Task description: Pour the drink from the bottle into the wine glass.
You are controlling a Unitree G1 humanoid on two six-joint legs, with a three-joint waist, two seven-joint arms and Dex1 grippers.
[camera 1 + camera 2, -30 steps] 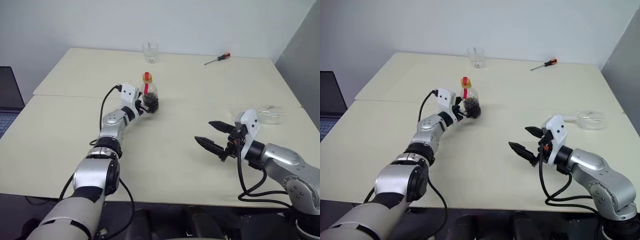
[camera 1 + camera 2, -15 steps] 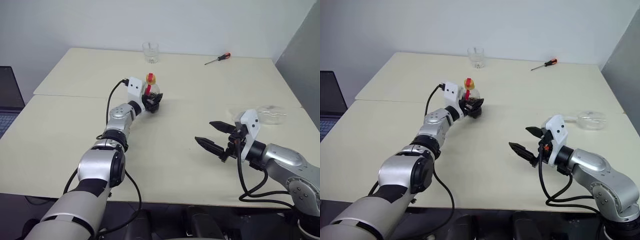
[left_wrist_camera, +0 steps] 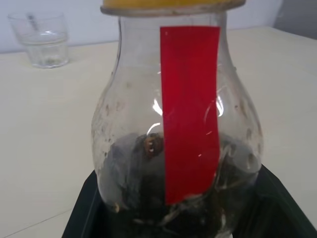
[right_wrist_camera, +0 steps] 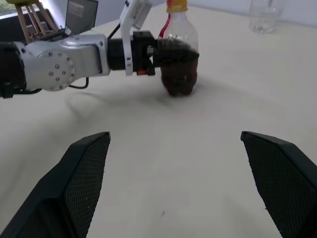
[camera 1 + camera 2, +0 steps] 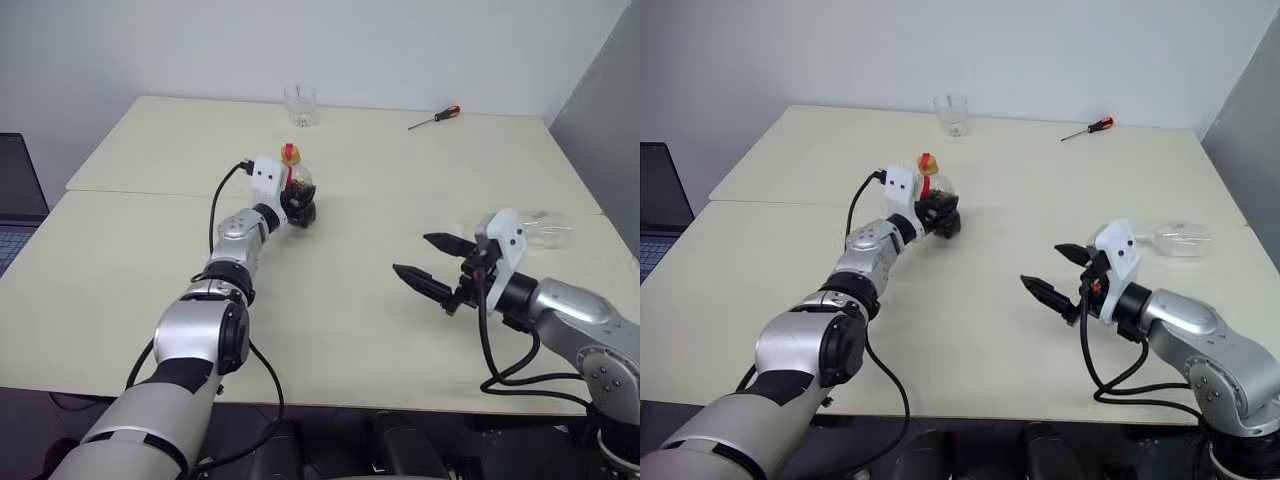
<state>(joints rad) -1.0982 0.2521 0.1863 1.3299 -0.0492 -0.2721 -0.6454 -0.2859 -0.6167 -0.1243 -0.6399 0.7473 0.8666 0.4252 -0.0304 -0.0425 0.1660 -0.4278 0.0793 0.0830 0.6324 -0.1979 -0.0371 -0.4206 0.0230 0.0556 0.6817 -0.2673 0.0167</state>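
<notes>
A: Where is the bottle (image 5: 296, 192) located, and how is it held?

B: The bottle is shown upright on the table (image 5: 330, 300), left of centre and toward the far half. The left gripper (image 5: 940, 213) is wrapped around the lower, round part of the body; its fingers are seen on both sides of the bottle in the left wrist view, pressed to the plastic. A grip on the bottle is judged to be in place.

A: How is the bottle expected to handle?

B: A light load is expected, since the drink (image 3: 173, 198) fills only the bottom part. The clear plastic wall is judged thin and likely to dent if squeezed hard, and smooth enough to slip. The widest part of the body, where the fingers are set now, is judged the soundest place to hold. The cap (image 5: 291, 153) is seen on the neck, so pouring cannot be done yet.

A: And the other gripper?

B: The right gripper (image 5: 440, 270) is held above the near right of the table with its jaws spread wide and nothing between them.

A: Where is the wine glass (image 5: 535, 230)?

B: A clear object, taken to be the wine glass lying on its side, is seen at the right edge, beyond the right gripper. It is judged fragile and best taken by the stem. A tumbler (image 5: 300, 104) and a screwdriver (image 5: 435, 118) are seen at the far side.
</notes>
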